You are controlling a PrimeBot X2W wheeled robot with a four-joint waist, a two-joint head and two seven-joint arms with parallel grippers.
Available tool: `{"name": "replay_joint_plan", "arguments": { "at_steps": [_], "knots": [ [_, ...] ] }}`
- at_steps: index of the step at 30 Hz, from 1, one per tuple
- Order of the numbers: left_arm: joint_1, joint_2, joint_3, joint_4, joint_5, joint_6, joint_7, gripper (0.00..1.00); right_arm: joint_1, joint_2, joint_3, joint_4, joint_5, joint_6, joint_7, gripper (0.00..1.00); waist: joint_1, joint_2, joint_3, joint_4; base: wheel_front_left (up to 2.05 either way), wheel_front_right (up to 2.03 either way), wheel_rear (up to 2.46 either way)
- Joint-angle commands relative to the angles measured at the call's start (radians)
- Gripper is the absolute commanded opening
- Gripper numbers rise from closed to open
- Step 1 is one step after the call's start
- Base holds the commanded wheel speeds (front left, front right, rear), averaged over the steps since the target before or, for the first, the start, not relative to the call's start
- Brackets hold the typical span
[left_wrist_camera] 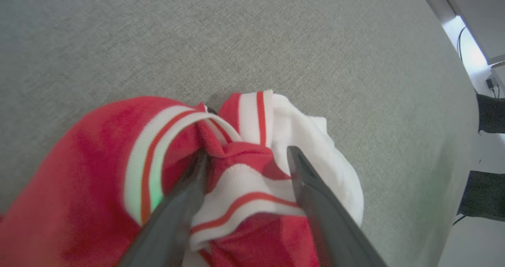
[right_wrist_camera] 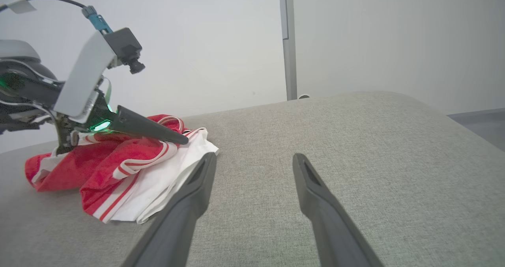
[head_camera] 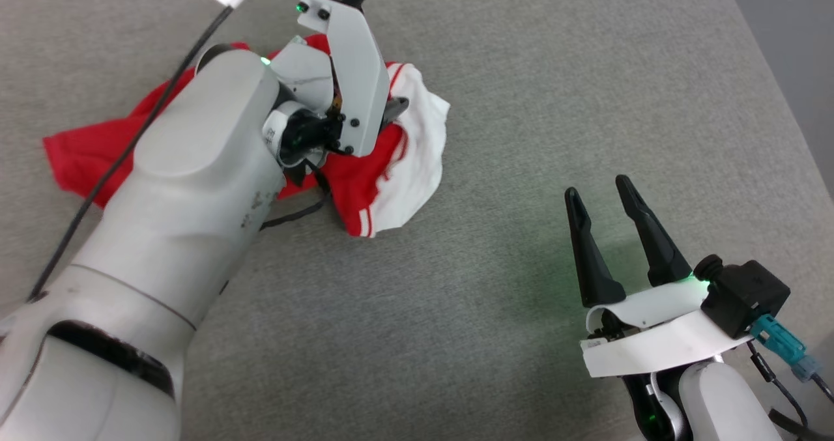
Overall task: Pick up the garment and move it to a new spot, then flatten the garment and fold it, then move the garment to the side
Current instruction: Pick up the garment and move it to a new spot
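now | left pincer agape astride bunched garment | right pincer agape, well apart | grey tabletop between

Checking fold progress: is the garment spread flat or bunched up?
Bunched up: the garment lies in a crumpled heap, white sleeve piled over red cloth.

Bright red over the body of the garment, plain white on the sleeve, red-and-white stripes along the ribbed trim. Flat mid-grey with a fine woven fleck across the tabletop. Near-black on the long fingers of the left hand and the right hand; off-white on the arm shells, black on the wrist camera, teal on the connector, a green glow at the wrists.
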Motion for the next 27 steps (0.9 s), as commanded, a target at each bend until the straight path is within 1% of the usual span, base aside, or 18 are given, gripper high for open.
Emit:
{"name": "replay_joint_plan", "arguments": {
  "at_steps": [1,6,11,15,19,24,27],
  "knots": [
    [-0.002,0.007,0.0,-0.014,-0.027,-0.002,-0.013,1.0,0.011,0.002,-0.004,0.008,-0.016,0.0,-0.005,1.0,0.0,-0.0001,-0.053,0.056,0.0,0.0,0.0],
    [0.025,0.027,0.002,-0.077,-0.105,-0.002,-0.076,1.0,0.031,0.001,-0.009,0.041,-0.061,0.0,-0.005,1.0,0.0,-0.0001,-0.119,0.122,0.0,0.0,0.0],
    [0.109,0.076,0.013,-0.158,-0.186,-0.002,-0.151,1.0,0.057,0.001,-0.031,0.079,-0.11,0.0,-0.005,1.0,0.0,-0.0001,-0.196,0.185,0.0,0.0,0.0],
    [0.234,0.122,0.034,-0.214,-0.25,-0.002,-0.235,1.0,0.094,0.0,-0.057,0.1,-0.141,0.0,-0.005,1.0,0.0,-0.0001,-0.251,0.233,0.0,0.0,0.0],
    [0.388,0.156,0.054,-0.255,-0.302,-0.002,-0.328,1.0,0.141,-0.017,-0.092,0.112,-0.153,0.0,-0.002,1.0,0.0,-0.0001,-0.296,0.282,0.0,0.0,0.0],
    [0.567,0.193,0.08,-0.301,-0.362,-0.002,-0.429,1.0,0.203,-0.036,-0.136,0.096,-0.155,0.0,0.021,1.0,0.0,-0.0001,-0.331,0.334,0.0,0.0,0.0],
    [0.669,0.218,0.114,-0.351,-0.4,-0.002,-0.511,1.0,0.246,-0.053,-0.164,0.075,-0.158,0.0,0.04,1.0,0.0,-0.0001,-0.351,0.356,0.0,0.0,0.0]
  ]
}}
